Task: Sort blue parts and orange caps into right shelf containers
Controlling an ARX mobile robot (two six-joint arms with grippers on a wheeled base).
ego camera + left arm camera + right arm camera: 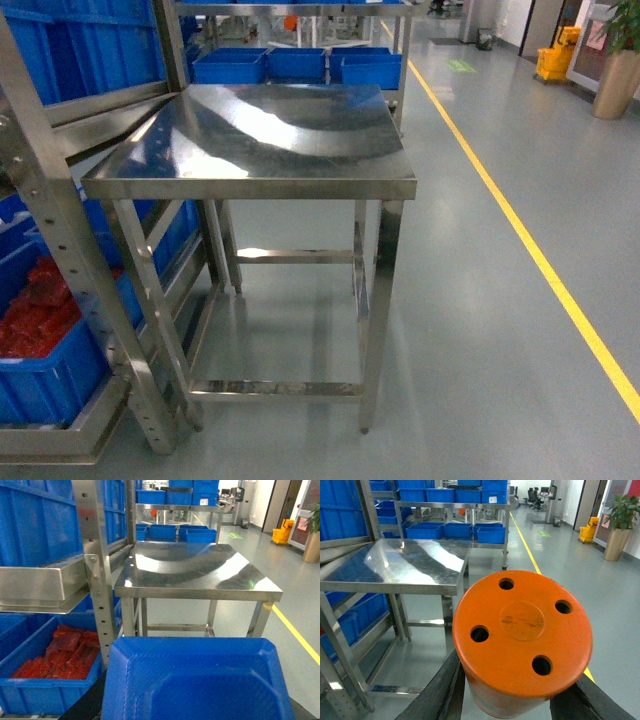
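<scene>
An orange cap (522, 640), a cylinder whose end face has several holes, fills the right wrist view. My right gripper (520, 702) is shut on it, dark fingers (439, 695) pressed to both sides. A blue part (197, 680), a moulded tray-like piece, fills the bottom of the left wrist view. My left gripper (195, 705) is shut on it and mostly hidden; one dark finger (86, 704) shows at its left edge. Blue crate containers (297, 64) sit on a low shelf behind the steel table (260, 150). Neither gripper appears in the head view.
A steel rack (60, 250) stands at the left with blue crates; a low crate (45, 370) holds red parts (65, 652). A yellow floor line (530, 250) runs along the right over open grey floor. A yellow mop bucket (556, 55) and a planter (615, 75) stand far right.
</scene>
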